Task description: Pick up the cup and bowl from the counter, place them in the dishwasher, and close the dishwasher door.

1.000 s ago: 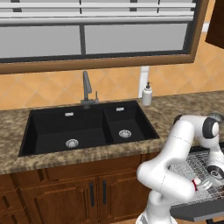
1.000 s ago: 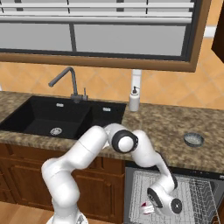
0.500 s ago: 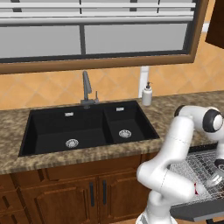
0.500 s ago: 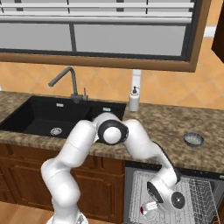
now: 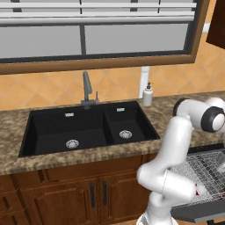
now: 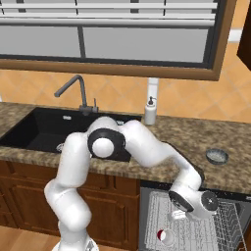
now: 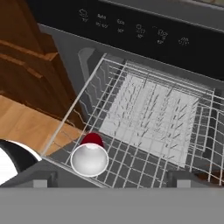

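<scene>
Red-and-white cup [image 7: 89, 156] lies on its side in the silver wire rack [image 7: 148, 113]; small grey bowl [image 6: 216, 156] sits on the speckled granite surface [image 6: 196, 135]. End effector [image 6: 188, 208] hangs above the rack; its opening cannot be told.

One cup [image 7: 89, 156], red-and-white, lower left of hand view, in one wire rack [image 7: 148, 118]. One bowl [image 6: 216, 156] on counter [image 6: 196, 135], right of right base view. One soap bottle [image 6: 150, 111]. One faucet [image 5: 87, 91]. One two-basin sink [image 5: 88, 129].
</scene>
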{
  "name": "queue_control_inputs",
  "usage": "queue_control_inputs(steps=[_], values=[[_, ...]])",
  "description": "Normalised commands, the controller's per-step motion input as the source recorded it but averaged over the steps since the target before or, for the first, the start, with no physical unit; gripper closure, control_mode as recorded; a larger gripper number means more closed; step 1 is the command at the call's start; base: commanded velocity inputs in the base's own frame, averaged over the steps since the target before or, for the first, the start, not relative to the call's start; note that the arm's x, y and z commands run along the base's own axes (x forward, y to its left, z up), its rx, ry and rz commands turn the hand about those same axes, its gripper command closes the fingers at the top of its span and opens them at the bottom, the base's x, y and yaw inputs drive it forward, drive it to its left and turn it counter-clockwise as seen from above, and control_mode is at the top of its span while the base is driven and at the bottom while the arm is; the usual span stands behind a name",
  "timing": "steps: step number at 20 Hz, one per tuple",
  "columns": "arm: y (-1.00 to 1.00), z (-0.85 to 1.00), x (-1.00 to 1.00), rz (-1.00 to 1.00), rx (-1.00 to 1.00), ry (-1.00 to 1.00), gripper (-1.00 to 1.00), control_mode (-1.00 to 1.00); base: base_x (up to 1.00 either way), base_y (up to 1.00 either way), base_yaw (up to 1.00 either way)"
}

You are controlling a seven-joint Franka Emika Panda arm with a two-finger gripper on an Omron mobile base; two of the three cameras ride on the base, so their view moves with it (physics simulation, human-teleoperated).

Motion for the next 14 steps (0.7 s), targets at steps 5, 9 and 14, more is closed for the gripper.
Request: queue_control_inputs(steps=[5, 9, 14], values=[[-0.20, 1.00, -0.02, 0.00, 0.00, 0.12, -1.00, -1.00, 0.00, 0.00, 0.00], [0.02, 1.00, 0.16, -0.07, -0.17, 0.18, -1.00, -1.00, 0.00, 0.00, 0.00], [0.55, 0.61, 0.28, -0.24, -0.51, 0.25, -1.00, -1.00, 0.00, 0.00, 0.00]])
